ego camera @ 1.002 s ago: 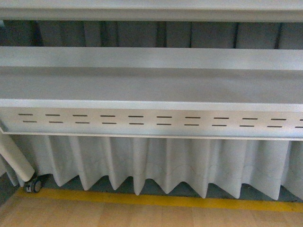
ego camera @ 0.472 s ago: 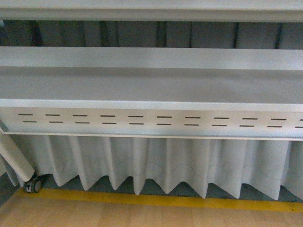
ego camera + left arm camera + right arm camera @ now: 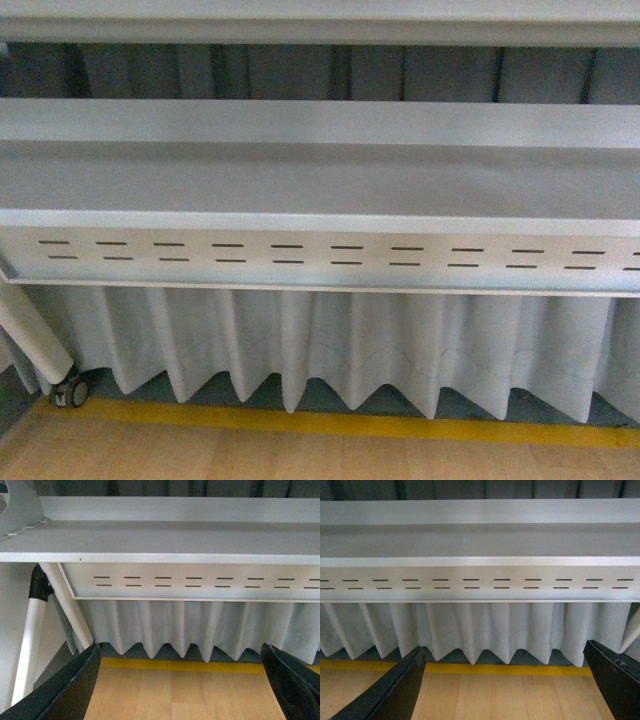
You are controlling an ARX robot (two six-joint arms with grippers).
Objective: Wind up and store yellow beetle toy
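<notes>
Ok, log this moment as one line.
beetle toy: not in view | left gripper: open, empty | right gripper: open, empty | ahead: grey shelf, curtain below

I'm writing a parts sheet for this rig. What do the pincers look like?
Only finger ends show. The left pincer has two black, smooth, slightly glossy fingers tapering to wedge tips. The right pincer has matching black fingers. No cables or markings are visible; the front view shows neither arm.

Lab-type rm: slotted metal bench (image 3: 320,255), curtain (image 3: 330,340), yellow floor tape (image 3: 330,422).
</notes>
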